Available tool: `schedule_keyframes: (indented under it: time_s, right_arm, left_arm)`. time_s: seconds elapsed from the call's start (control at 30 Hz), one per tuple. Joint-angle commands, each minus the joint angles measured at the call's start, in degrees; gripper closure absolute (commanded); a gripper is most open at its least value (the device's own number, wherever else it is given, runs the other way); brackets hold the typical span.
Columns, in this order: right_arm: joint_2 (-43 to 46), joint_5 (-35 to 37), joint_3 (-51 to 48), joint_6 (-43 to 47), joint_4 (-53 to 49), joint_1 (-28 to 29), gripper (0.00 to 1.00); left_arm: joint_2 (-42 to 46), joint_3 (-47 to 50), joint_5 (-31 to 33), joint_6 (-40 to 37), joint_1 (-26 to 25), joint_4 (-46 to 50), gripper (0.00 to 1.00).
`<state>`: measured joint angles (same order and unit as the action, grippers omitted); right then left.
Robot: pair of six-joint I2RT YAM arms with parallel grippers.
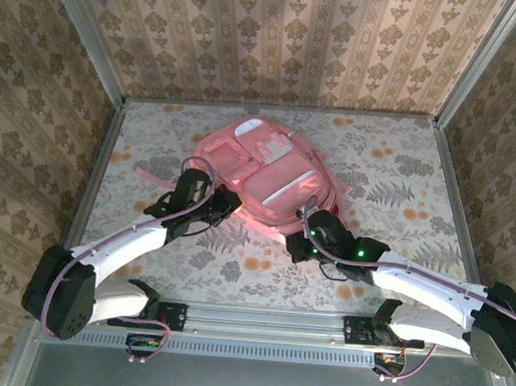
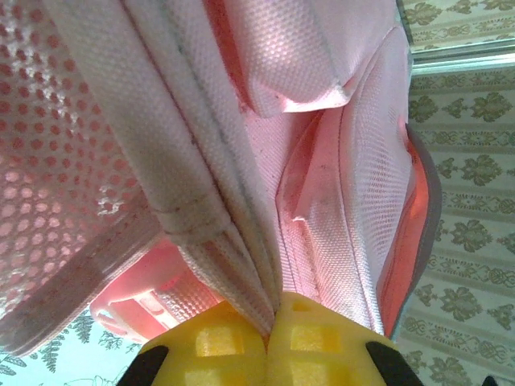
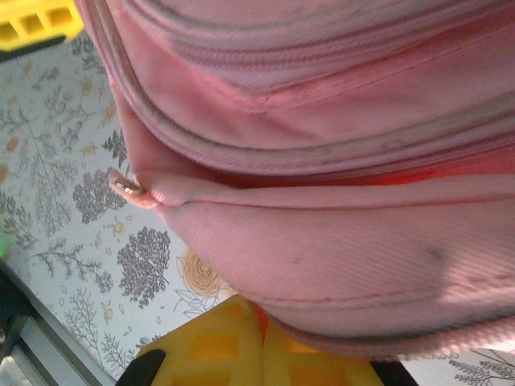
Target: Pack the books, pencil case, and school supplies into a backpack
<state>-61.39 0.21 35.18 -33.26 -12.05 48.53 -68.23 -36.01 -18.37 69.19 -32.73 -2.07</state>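
Note:
The pink backpack point(image 1: 269, 169) lies flat in the middle of the table, its lighter front pockets facing up. My left gripper point(image 1: 224, 206) is at its near left corner. In the left wrist view that gripper point(image 2: 273, 315) is shut, its yellow fingers point(image 2: 217, 342) pinching a fold of the backpack's woven edge point(image 2: 233, 241). My right gripper point(image 1: 308, 219) is at the near right corner. Its yellow fingers point(image 3: 213, 346) are shut on the backpack's bottom seam point(image 3: 338, 257). The right gripper point(image 3: 261, 326) is partly covered by the fabric. The books, pencil case and school supplies are out of view.
A floral cloth point(image 1: 392, 195) covers the table, fenced by metal rails point(image 1: 446, 172) and wallpapered walls. A loose pink strap point(image 1: 152, 178) trails off the backpack's left side. A metal zip ring point(image 3: 127, 186) hangs at the backpack's side. A yellow finger of the left gripper point(image 3: 36, 20) shows top left.

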Motion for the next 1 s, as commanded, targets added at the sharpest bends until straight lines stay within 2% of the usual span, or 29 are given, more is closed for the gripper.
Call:
schedule_keyframes:
  time_s: [0.0, 0.1, 0.13, 0.2, 0.33, 0.43, 0.53, 0.63, 0.73, 0.87, 0.97]
  right_arm:
    - [2.8, 1.6, -2.2, 0.9, -10.8, -3.0, 1.00]
    - [1.7, -2.9, -0.9, 2.4, -10.0, -3.5, 1.00]
    - [0.7, -5.6, -0.2, 2.6, -9.5, -3.5, 1.00]
    - [-1.2, -8.7, 1.4, 2.7, -9.2, -3.4, 1.00]
    - [-1.7, -8.6, 3.0, 1.2, -7.1, -3.5, 1.00]
    - [-1.4, -10.3, 4.7, -1.2, -4.5, -3.9, 1.00]
    - [-2.4, -12.8, 6.3, -3.5, -2.3, -4.0, 1.00]
    - [-4.3, -15.0, 8.2, -4.3, -1.8, -4.2, 1.00]
    - [-5.5, -16.6, 10.0, -3.8, -3.5, -4.8, 1.00]
    - [-5.0, -20.8, 10.6, -3.4, -5.8, -8.2, 1.00]
    - [-3.4, -25.6, 10.0, -4.5, -6.2, -11.4, 1.00]
  left_arm:
    - [0.8, -1.4, 12.4, -3.5, 4.9, 0.8, 1.00]
    - [-1.1, -3.1, 8.9, -5.4, 4.8, -0.6, 1.00]
    - [-2.1, -4.5, 7.2, -6.7, 4.5, -0.6, 0.93]
    - [-4.5, -8.0, 3.7, -9.9, 3.6, 0.0, 0.74]
    - [-8.3, -14.1, -3.1, -14.6, 1.1, 3.1, 0.62]
    - [-5.7, -15.7, -0.6, -18.1, -1.1, 9.6, 0.50]
    - [-1.6, -15.7, 0.4, -22.1, -2.1, 15.2, 0.45]
    - [2.0, -16.9, -0.8, -33.1, -3.5, 21.4, 0.45]
    - [4.5, -18.8, 3.2, -48.2, -7.7, 29.0, 0.45]
    - [5.1, -19.8, 16.3, -65.3, -18.5, 32.4, 0.46]
    - [4.9, -17.3, 20.6, -79.9, -26.7, 29.6, 0.40]
